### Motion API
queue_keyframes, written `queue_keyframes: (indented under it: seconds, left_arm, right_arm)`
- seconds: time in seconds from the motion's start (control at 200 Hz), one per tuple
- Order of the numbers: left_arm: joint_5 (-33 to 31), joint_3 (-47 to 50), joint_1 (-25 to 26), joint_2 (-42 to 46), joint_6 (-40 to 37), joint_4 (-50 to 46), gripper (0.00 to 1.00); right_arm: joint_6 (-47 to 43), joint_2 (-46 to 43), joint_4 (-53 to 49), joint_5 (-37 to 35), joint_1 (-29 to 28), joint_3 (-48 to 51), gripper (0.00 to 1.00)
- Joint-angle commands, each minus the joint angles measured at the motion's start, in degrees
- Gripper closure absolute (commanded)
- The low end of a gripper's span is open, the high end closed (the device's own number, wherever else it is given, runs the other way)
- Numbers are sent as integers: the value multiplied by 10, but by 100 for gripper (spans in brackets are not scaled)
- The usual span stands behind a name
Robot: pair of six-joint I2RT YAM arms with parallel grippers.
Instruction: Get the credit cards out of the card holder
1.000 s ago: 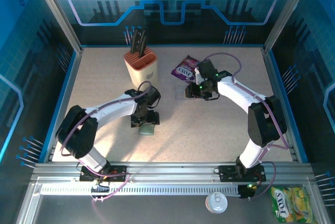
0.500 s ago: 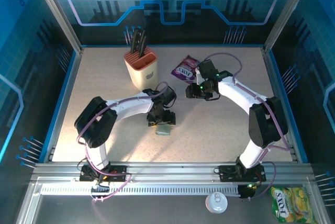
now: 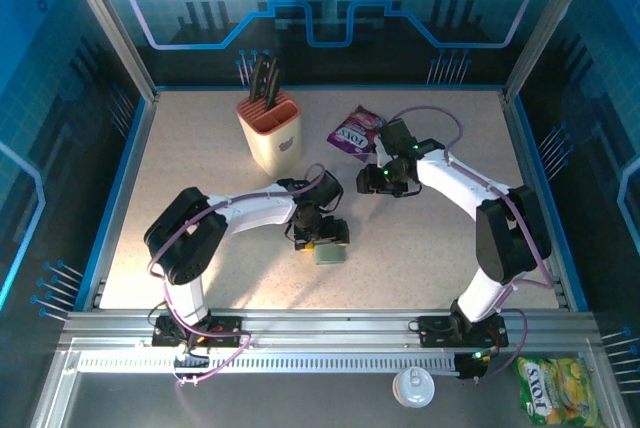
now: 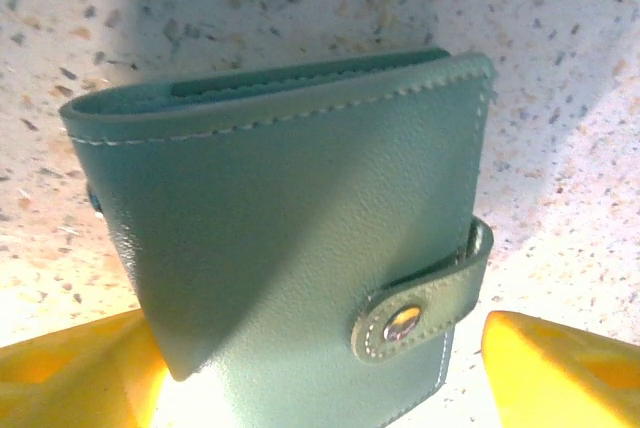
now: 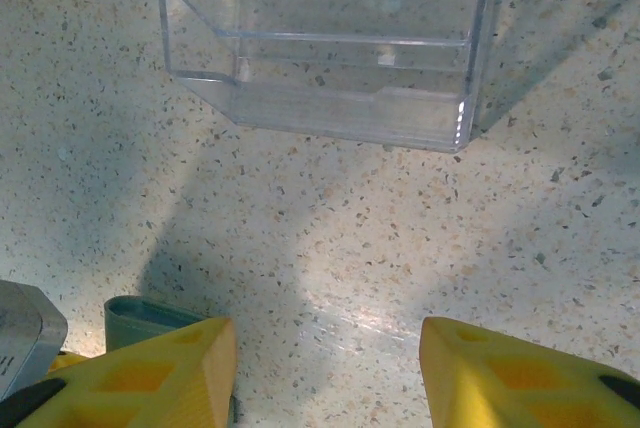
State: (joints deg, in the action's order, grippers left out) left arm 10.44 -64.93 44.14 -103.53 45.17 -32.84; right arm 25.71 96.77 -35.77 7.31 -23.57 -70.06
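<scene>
Presently, nearest you and past the table's front rail at 5 o'clock, lie a yellow snack packet (image 3: 548, 393) and a round white lid (image 3: 412, 386).

On the table (image 3: 200, 198), just toward 6 o'clock from its centre, you have the card holder (image 3: 330, 254) at the tip of the left gripper (image 3: 322, 238).

Left wrist view: the card holder (image 4: 290, 228) is grey-green and folded shut. Its strap is snapped over the edge at 4 o'clock, and a dark slit shows between the two panels along the far edge. The left gripper (image 4: 315, 388) straddles it with jaws drawn in to the holder's width. One yellow finger (image 4: 70, 378) lies against the 8 o'clock edge. The other finger (image 4: 560, 368) is just beside the strap side; you cannot tell whether that one touches.

Further out, at 2 o'clock from centre, the right gripper (image 3: 383, 180) hangs over the table.

Right wrist view: the right gripper (image 5: 325, 343) has its jaws about half open, holding nothing, with bare speckled top between the fingers (image 5: 150, 368). Ahead at 12 o'clock sits a clear plastic box (image 5: 320, 48), apart from the fingertips.

Farthest out are the knife block (image 3: 272, 136) at 11 o'clock, its black handles up, and a purple snack packet (image 3: 355, 131) near 12 o'clock.
</scene>
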Motion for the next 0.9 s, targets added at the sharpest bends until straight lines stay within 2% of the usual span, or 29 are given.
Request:
queue_keyframes:
  seconds: [0.0,0.265,0.42,0.545,0.655,0.895]
  left_arm:
    - [17,10,4,25,12,11,18]
    - [-27,35,5,69,2,52,19]
    - [-64,112,5,117,31,130,18]
    - [-84,157,5,159,48,158,14]
    - [-101,210,8,219,57,203,13]
    - [-137,273,8,302,83,222,7]
  right_arm:
    - [13,-19,-17,-10,-17,7,47]
    - [37,-34,-32,-22,-53,16,48]
    - [58,-39,-41,-35,-86,29,48]
    - [79,-45,-39,-36,-107,43,49]
    - [96,-46,-35,-32,-131,51,49]
    - [126,-27,-41,-45,-179,53,49]
